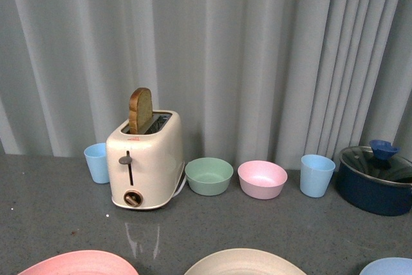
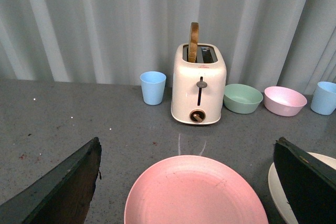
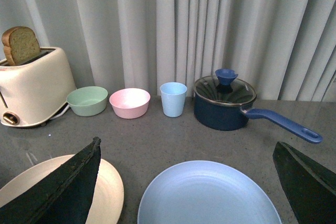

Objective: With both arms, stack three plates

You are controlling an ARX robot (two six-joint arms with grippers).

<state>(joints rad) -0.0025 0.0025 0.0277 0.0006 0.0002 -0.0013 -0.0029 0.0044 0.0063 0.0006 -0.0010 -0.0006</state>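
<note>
Three plates lie side by side along the near edge of the grey table. The pink plate (image 1: pixel 80 263) is at the left, the cream plate (image 1: pixel 243 262) in the middle, the light blue plate (image 1: pixel 391 266) at the right. No arm shows in the front view. My left gripper (image 2: pixel 186 182) is open above the pink plate (image 2: pixel 194 192), its black fingers (image 2: pixel 68 187) wide apart; the cream plate's rim (image 2: pixel 277 192) shows beside one finger. My right gripper (image 3: pixel 186 182) is open above the light blue plate (image 3: pixel 210 195), with the cream plate (image 3: pixel 107 187) partly hidden by a finger.
A cream toaster (image 1: pixel 145 159) with a slice of bread stands at the back. Beside it are a blue cup (image 1: pixel 97 162), a green bowl (image 1: pixel 208 176), a pink bowl (image 1: pixel 262 179), another blue cup (image 1: pixel 317 175) and a dark blue lidded pot (image 1: pixel 375 181). A grey curtain hangs behind.
</note>
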